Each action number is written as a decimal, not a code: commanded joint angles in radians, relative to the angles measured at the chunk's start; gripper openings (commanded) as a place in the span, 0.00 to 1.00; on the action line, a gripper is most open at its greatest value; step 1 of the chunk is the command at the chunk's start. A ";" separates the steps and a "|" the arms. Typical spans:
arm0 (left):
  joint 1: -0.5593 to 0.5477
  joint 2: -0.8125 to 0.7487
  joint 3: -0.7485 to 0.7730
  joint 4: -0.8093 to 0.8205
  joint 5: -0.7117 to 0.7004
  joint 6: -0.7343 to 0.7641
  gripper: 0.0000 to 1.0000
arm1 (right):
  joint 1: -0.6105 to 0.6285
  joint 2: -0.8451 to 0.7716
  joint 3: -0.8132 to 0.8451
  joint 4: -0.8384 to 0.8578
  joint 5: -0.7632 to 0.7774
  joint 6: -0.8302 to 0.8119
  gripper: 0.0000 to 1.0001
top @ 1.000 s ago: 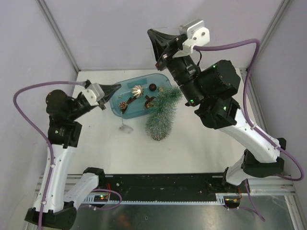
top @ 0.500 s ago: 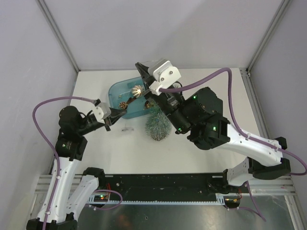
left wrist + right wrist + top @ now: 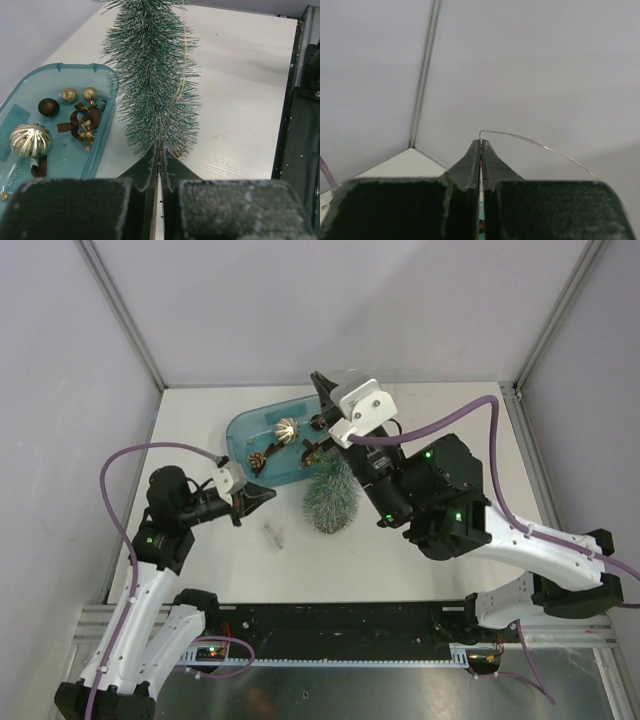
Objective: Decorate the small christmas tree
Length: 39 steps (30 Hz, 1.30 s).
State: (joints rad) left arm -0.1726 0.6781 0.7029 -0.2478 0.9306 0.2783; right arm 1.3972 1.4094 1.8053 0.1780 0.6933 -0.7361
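One small christmas tree [image 3: 333, 502] is sitting near the middle of the white table [image 3: 190, 415], just beside the near edge of the blue tub [image 3: 250, 445]. Pale grey walls [image 3: 300, 310] are closing in the table's far and side edges.

The left gripper [image 3: 264, 495], fingers pressed together, is pointing at the tree from the left. The right gripper [image 3: 321, 385] is hanging over the tub's far right corner.

Only the left wrist view is showing a pale strand [image 3: 183, 60] running down the needles, and a gold ball [image 3: 31, 140] lying in the tub. Only the right wrist view is showing those closed fingers pinching a thin wire [image 3: 535, 144].
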 commanded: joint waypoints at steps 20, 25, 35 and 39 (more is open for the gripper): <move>-0.048 0.184 0.070 0.227 -0.136 -0.017 0.06 | -0.383 -0.031 -0.013 -0.008 -0.143 0.173 0.00; -0.050 0.242 0.090 0.312 -0.196 -0.020 0.06 | -0.496 -0.008 -0.014 -0.024 -0.206 0.254 0.00; -0.094 0.362 0.116 0.379 -0.273 0.010 0.18 | -0.684 0.079 0.010 -0.029 -0.277 0.358 0.00; -0.114 0.388 0.102 0.404 -0.296 0.029 0.24 | -0.738 0.113 0.015 -0.035 -0.328 0.412 0.00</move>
State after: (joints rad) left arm -0.2642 1.0538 0.7811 0.0902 0.6750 0.2771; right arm 0.7021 1.5002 1.7809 0.1307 0.4274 -0.4011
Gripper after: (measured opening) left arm 0.210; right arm 0.009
